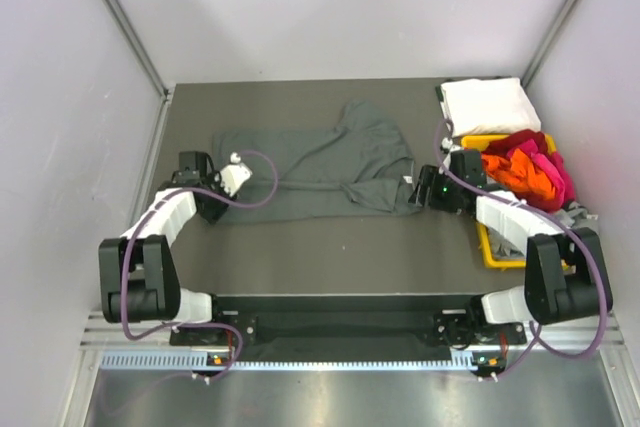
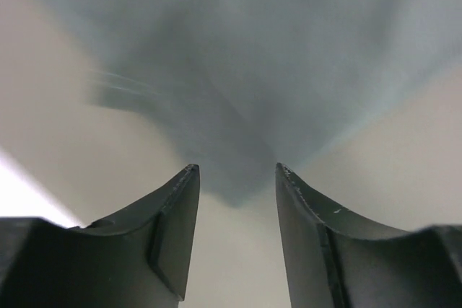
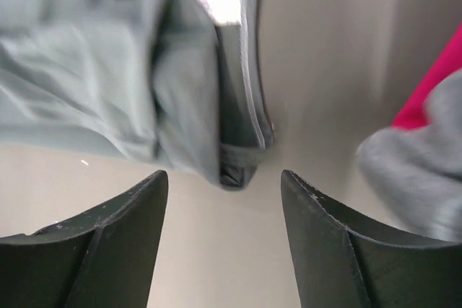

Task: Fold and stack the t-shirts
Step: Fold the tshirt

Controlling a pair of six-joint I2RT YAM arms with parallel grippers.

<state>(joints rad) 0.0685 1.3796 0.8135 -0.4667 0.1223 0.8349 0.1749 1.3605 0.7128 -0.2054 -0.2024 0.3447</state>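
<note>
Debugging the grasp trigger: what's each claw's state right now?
Left claw: open, holding nothing; the edge of the dark grey t-shirt is just ahead.
Right claw: open, holding nothing; the same shirt's corner is just ahead.

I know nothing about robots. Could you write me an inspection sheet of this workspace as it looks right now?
Surface: dark table, bare near the arms.
Job's things: dark grey t-shirt spread out and rumpled mid-table; white t-shirt folded at the far right corner; orange, pink and red shirts heaped in the bin.
Clutter: yellow bin on the right.
Grippers: left pincer open at the grey shirt's left edge; right pincer open at its right edge.
Cables: purple cables looped along both arms.
Surroundings: plain pale walls on three sides.
</note>
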